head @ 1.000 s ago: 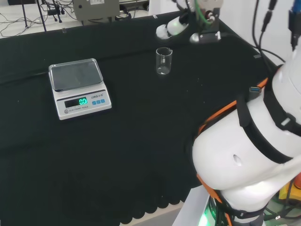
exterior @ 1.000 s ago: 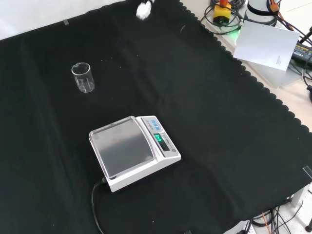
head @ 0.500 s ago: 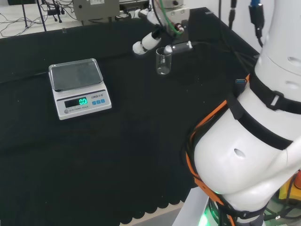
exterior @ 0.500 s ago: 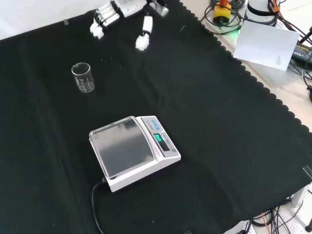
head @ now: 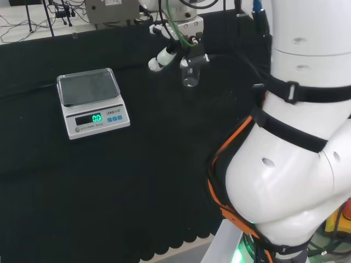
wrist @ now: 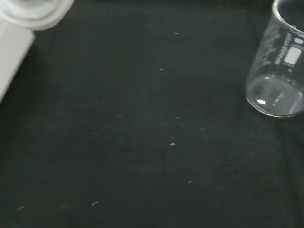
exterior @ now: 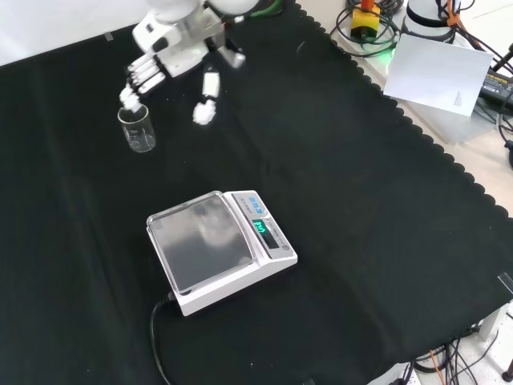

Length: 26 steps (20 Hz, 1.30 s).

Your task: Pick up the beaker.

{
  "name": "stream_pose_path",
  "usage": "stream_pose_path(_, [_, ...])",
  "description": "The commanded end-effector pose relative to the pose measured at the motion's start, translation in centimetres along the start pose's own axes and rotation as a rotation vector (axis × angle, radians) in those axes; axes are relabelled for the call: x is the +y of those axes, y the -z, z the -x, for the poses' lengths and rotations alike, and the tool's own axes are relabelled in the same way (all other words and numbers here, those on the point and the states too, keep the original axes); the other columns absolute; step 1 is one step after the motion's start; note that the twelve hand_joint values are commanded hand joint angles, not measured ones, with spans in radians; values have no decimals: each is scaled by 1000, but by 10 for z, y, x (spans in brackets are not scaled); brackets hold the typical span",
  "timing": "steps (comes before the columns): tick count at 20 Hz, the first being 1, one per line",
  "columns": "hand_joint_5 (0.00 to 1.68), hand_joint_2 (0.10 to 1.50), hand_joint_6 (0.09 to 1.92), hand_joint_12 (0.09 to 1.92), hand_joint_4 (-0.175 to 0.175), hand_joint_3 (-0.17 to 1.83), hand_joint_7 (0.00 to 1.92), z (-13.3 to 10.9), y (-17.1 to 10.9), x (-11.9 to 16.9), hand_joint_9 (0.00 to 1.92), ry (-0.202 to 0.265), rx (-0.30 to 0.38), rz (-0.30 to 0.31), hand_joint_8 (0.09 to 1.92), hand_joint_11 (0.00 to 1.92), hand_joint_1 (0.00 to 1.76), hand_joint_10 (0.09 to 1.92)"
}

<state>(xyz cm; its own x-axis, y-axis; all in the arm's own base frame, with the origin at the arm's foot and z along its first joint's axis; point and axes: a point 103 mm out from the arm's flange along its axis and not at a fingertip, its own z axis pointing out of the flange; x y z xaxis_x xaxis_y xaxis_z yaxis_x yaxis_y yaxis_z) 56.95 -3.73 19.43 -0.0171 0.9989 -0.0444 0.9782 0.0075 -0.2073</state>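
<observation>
Beaker, small clear glass (exterior: 138, 127), is standing upright near the black cloth's (exterior: 353, 184) far edge; black-and-white hand (exterior: 172, 50) is hovering beside, fingers (exterior: 136, 80) spread, gripping nothing. Approach step; closing around it comes next.

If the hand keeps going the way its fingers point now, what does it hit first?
Most likely the beaker: the hand reaches down toward it, fingertips right at its rim in the front view. Whether they already touch is unclear.
</observation>
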Motion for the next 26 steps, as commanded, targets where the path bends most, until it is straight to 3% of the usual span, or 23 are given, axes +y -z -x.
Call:
stream_pose_path(1, [0,682,87,1042,75,311,0,74,-44,47,41,-120,36,-59,305,0,642,785])
stream_pose_path(5, [0,682,87,1013,77,308,0,113,-52,42,34,-147,50,-75,306,0,638,786])
stream_pose_path(8, [0,679,87,1006,78,306,0,126,-57,42,29,-153,48,-97,305,0,632,786])
stream_pose_path(11, [0,675,87,1002,81,303,0,125,-67,47,24,-163,45,-116,304,0,625,784])
stream_pose_path(16, [0,666,87,994,88,296,0,113,-75,51,19,-125,55,-131,302,0,615,784])
stream_pose_path(21, [0,666,87,1015,95,288,0,104,-82,57,33,-118,73,-113,302,0,612,791])
stream_pose_path(26, [37,685,87,1258,107,286,23,97,-81,66,106,-128,59,-87,419,0,673,810])
